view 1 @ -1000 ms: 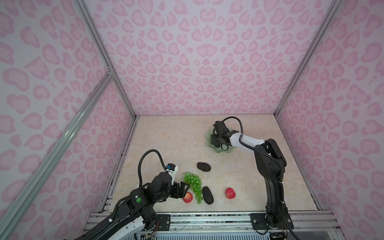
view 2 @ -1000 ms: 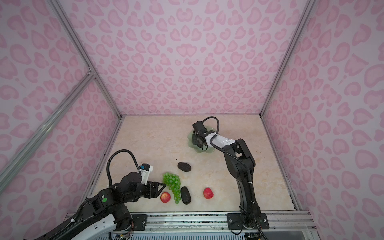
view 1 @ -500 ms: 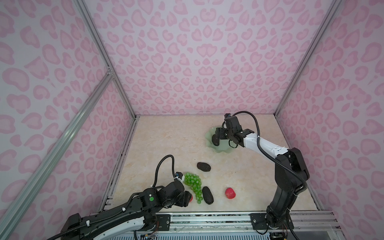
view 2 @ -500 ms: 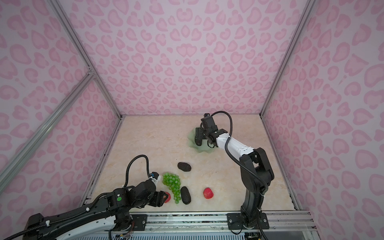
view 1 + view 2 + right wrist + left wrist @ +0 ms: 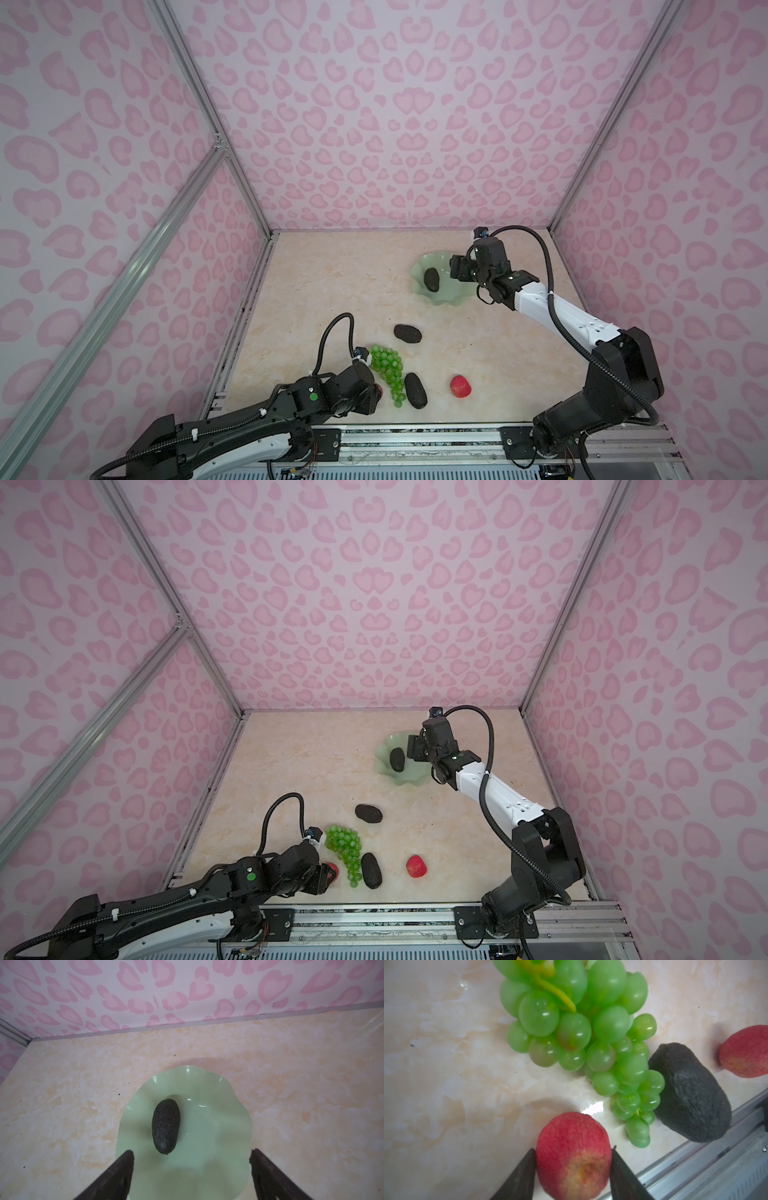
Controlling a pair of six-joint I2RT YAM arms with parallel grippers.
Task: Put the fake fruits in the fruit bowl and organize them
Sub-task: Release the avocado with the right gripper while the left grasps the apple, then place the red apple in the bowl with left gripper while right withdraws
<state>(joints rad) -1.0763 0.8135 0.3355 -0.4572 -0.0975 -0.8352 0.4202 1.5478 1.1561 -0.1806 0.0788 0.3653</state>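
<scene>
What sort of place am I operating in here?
Most likely a purpose-built robot test booth, not a kitchen: pink-patterned wall panels in an aluminium frame box in a marble-look tabletop, a metal mounting rail runs along the front, and the red peach gripped by the left tool looks fake.

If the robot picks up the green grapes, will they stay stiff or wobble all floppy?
Probably floppy: the grapes are many separate beads hanging off a thin yellow-green stem, so the narrow tail end would likely dangle. They look glossy, so they may be slippery to pinch. Lying as a bunch on the table, they seem unlikely to roll away.
</scene>
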